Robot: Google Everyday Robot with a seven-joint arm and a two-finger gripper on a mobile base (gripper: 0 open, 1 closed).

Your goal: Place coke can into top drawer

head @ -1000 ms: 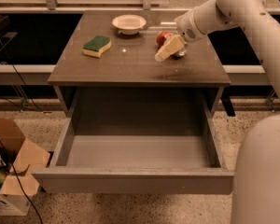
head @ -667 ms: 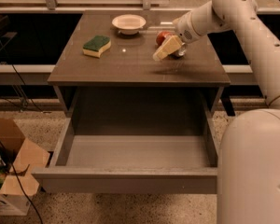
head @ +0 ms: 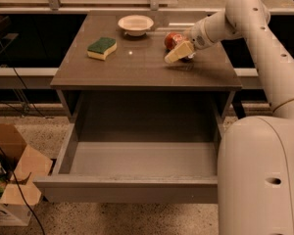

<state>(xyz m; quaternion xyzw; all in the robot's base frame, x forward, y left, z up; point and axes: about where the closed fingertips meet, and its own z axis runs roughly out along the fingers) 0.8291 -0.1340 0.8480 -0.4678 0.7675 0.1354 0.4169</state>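
The red coke can [head: 172,39] sits on the cabinet top [head: 137,62] at the back right, partly hidden by my gripper. My gripper [head: 180,50] is right at the can, with a pale finger [head: 178,53] in front of it, low over the surface. The top drawer [head: 142,158] is pulled wide open below the cabinet top, and its grey inside holds nothing.
A white bowl [head: 135,24] stands at the back middle of the top. A green and yellow sponge [head: 102,48] lies at the left. A cardboard box [head: 12,180] sits on the floor at the left. My white arm and base [head: 262,146] fill the right side.
The gripper has stayed at the can and shifted slightly. The can, the bowl, the sponge and the drawer are where they were.
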